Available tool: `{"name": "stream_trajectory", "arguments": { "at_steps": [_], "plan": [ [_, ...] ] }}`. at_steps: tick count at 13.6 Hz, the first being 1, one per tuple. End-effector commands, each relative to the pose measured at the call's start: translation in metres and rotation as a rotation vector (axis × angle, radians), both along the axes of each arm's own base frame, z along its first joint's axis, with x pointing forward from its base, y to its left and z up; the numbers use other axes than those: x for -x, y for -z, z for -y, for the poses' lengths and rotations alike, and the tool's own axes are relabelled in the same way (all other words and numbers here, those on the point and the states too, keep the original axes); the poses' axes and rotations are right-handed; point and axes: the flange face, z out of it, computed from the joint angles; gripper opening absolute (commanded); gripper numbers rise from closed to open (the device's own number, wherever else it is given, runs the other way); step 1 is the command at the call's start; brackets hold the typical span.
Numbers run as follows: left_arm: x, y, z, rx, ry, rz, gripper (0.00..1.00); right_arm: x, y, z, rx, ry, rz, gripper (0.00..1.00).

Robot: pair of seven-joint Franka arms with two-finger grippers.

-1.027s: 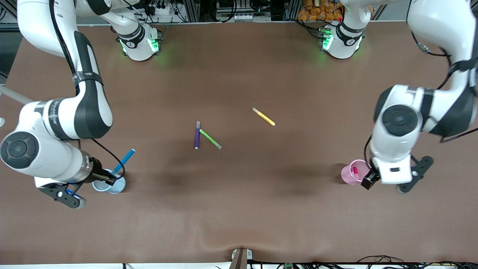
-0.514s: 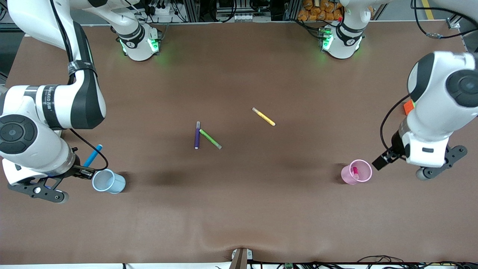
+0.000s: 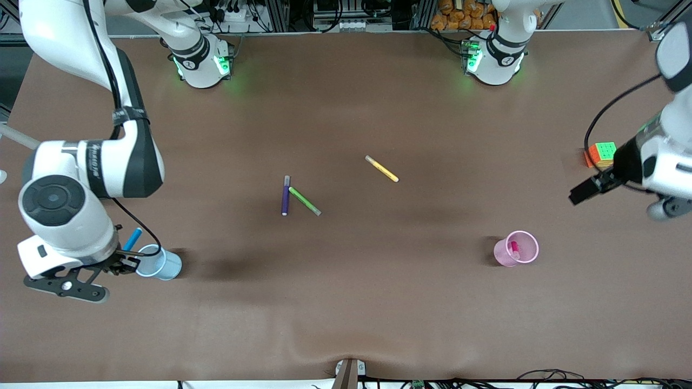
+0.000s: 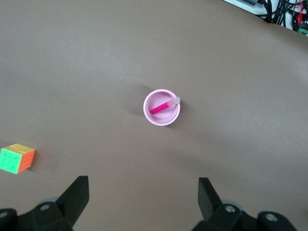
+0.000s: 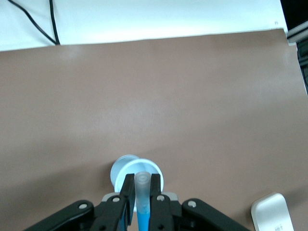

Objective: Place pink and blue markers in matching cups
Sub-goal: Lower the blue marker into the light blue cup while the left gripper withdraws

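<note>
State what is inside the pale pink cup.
The pale pink tapered cup holds one magenta-pink marker, leaning, its pale cap at the rim. The marker's lower tip and the cup floor beneath it are hidden.

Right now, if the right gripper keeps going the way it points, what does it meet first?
The right gripper, shut on the blue marker, points down at the pale blue cup. The marker's pale cap would likely reach the cup's rim or mouth first, though depth is unclear. The left gripper waits, open, above the pink cup.

Pink marker [image 4: 160,107] in pink cup [image 4: 161,118], cube [image 4: 17,159] apart — fingers [image 4: 77,196] spread
</note>
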Motion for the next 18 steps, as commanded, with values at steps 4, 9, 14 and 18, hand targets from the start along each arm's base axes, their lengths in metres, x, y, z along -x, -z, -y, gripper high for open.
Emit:
{"name": "stream_trajectory", "arguments": {
  "at_steps": [4, 9, 14, 18],
  "plan": [
    [0.053, -0.053, -0.002, -0.045, 0.19, -0.045, 1.0, -0.004, 0.036, 0.016, 0.001, -0.029, 0.128, 0.0],
    [0.094, -0.076, -0.027, 0.046, 0.215, -0.059, 1.0, 0.0, 0.084, 0.037, -0.002, -0.027, 0.165, 0.0],
    [0.118, -0.073, -0.024, 0.054, 0.23, -0.071, 1.0, 0.0, 0.108, 0.042, -0.023, -0.014, 0.165, 0.29],
    [0.116, -0.072, -0.02, 0.043, 0.23, -0.076, 1.0, 0.002, 0.107, 0.031, -0.018, -0.015, 0.147, 1.0]
  ]
}}
